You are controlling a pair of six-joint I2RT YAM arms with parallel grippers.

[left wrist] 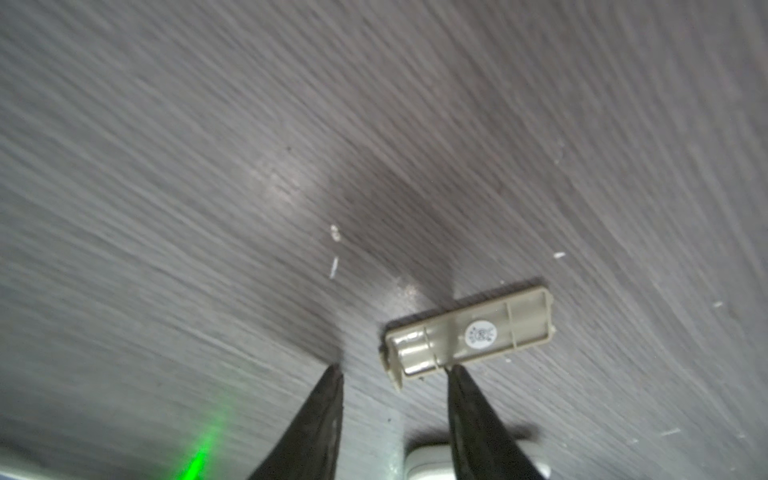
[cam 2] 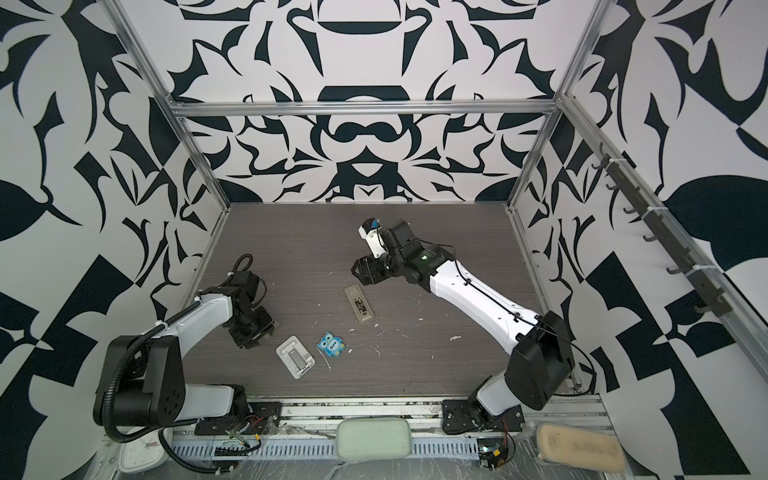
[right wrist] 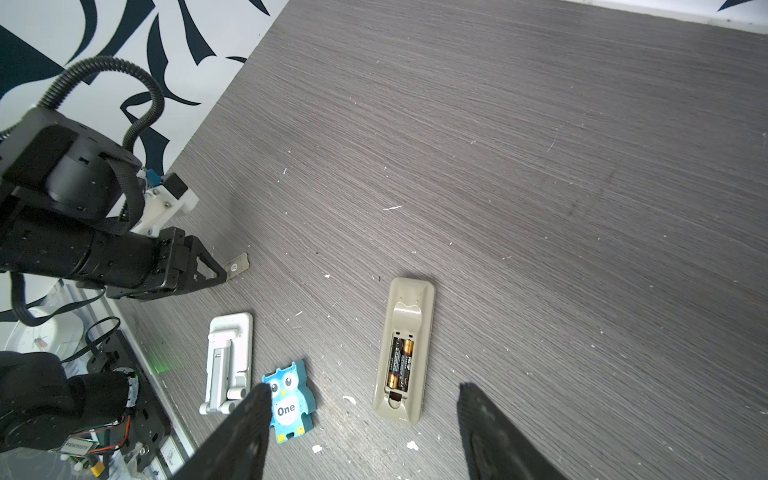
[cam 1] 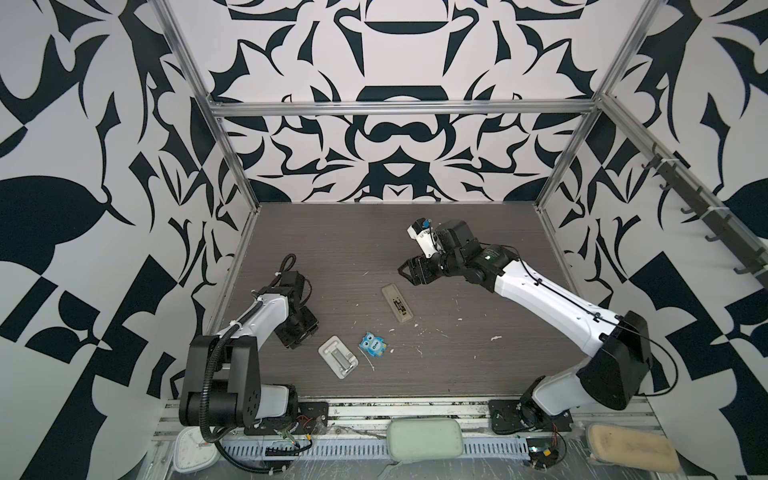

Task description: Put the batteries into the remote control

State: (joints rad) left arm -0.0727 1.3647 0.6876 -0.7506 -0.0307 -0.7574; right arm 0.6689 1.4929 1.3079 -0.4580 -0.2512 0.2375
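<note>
The remote control (cam 1: 397,306) is lying back-up near the middle of the table (cam 1: 478,232). Its bay is open and the batteries (right wrist: 400,365) are sitting side by side inside it. Beyond the remote toward the table's far edge, and on its right-arm side, bare wood is stretching wide. The right gripper (cam 1: 409,270) is hovering just past the remote's far end, jaws standing wide apart with nothing between them. On the remote's near-left side the room is tightening. The blue owl (cam 1: 374,344) is lying near the remote and the white tray (cam 1: 338,356) just beside the owl. The left gripper (cam 1: 297,336) is hanging beyond the tray, well apart from the remote.

Both top views are showing the batteries only as dark marks, while the right wrist view is showing their gold bands. The battery cover (left wrist: 469,334) is showing clearly only in the left wrist view, inner side up. One end is reaching between the parted jaws, with one fingertip (left wrist: 457,376) at its edge and the other clear of it. Whether that tip is touching it, I cannot tell.
</note>
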